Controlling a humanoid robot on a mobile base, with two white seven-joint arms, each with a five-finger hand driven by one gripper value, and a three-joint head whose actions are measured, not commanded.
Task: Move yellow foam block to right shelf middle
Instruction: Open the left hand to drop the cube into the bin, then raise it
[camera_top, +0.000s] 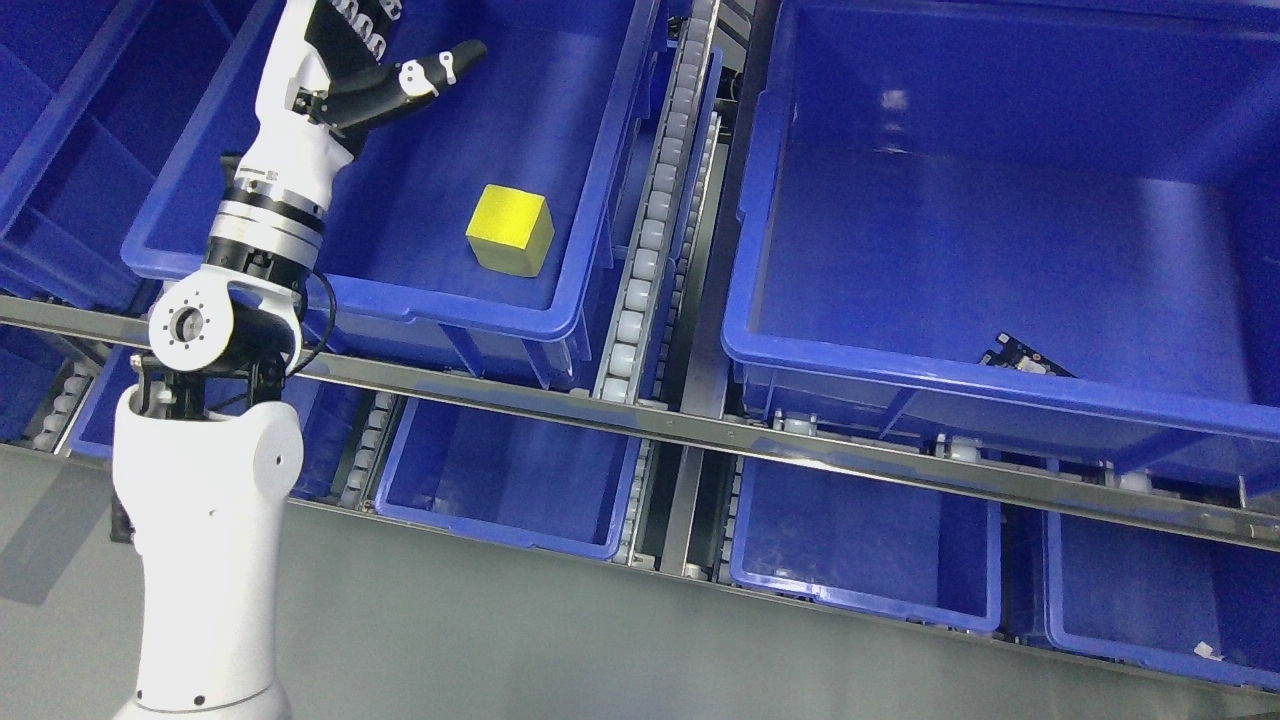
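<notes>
In the left bin (560, 300), the yellow foam block (510, 230) lies alone.

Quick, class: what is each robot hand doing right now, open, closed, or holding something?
Left hand: open, thumb spread, holding nothing, raised over the bin, apart from the yellow foam block.
Right hand: not in view.

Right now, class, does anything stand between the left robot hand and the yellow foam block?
Nothing visible does. The left robot hand hovers open over the far end of the blue bin, and the yellow foam block sits alone on the bin's bare floor nearer the front, with only open floor between them.
</notes>
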